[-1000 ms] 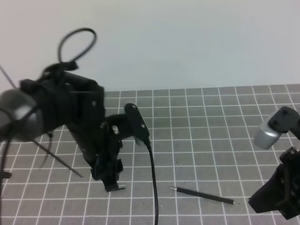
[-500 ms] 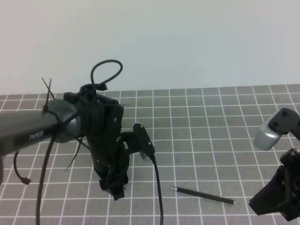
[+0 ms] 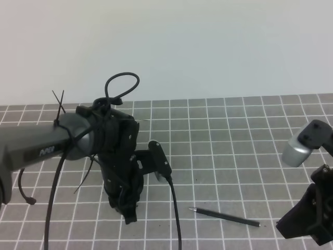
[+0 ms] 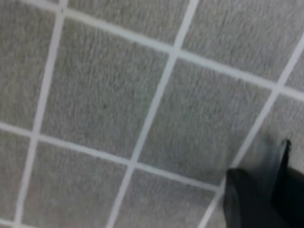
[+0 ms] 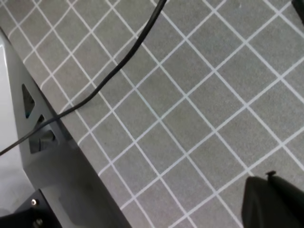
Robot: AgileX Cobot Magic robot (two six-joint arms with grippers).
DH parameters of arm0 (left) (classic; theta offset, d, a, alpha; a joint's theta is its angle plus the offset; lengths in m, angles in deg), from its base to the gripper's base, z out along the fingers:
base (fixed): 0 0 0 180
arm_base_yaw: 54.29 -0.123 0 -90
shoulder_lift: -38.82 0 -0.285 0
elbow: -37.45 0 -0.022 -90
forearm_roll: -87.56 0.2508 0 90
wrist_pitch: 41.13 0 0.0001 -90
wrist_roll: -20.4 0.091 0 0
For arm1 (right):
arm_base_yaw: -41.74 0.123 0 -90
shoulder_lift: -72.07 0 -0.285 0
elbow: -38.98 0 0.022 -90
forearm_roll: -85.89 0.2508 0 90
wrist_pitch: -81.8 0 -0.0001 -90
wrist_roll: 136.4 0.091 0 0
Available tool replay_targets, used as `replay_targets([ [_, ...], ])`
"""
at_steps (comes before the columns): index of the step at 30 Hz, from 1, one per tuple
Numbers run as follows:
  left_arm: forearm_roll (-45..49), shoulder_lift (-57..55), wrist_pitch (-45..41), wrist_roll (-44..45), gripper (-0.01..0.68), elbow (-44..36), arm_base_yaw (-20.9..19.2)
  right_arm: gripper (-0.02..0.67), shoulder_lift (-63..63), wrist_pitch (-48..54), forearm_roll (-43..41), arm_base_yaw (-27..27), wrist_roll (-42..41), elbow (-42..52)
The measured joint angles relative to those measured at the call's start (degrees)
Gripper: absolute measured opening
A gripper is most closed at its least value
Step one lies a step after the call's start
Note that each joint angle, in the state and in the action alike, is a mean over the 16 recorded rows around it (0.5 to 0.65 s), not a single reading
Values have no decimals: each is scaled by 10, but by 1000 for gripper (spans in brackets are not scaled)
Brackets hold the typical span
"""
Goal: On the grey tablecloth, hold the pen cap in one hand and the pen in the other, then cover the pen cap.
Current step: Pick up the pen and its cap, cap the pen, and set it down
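On the grey cloth [image 3: 244, 135] our left arm is biggest in view, its gripper [image 3: 128, 216] pointed down at the cloth w/ tips near or on it; jaws hidden, so we can't tell open or shut, and the cap isn't visible anywhere. Right gripper [image 3: 307, 221] sits low at the right edge, shut. Pen [image 3: 225, 216] lies flat btwn them, long axis left-right, tip toward the left arm, nearer the right gripper. Plain pale wall behind.

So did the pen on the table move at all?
No. The pen lies on the same squares of the grey tablecloth as before, its tip at the same white line. Only the left arm shifted.
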Motion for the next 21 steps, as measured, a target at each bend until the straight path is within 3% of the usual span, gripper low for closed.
replay_targets([
  [7, 11, 38, -21, -7, 94, 0, 0, -4, 0, -6, -29, 0, -29, 0],
  [12, -6, 87, -56, -7, 87, 0, 0, -3, 7, -24, -58, 10, -60, -2],
  [21, -76, 182, -141, 4, 87, 0, 0, 8, 74, -37, -189, 100, -57, -47],
])
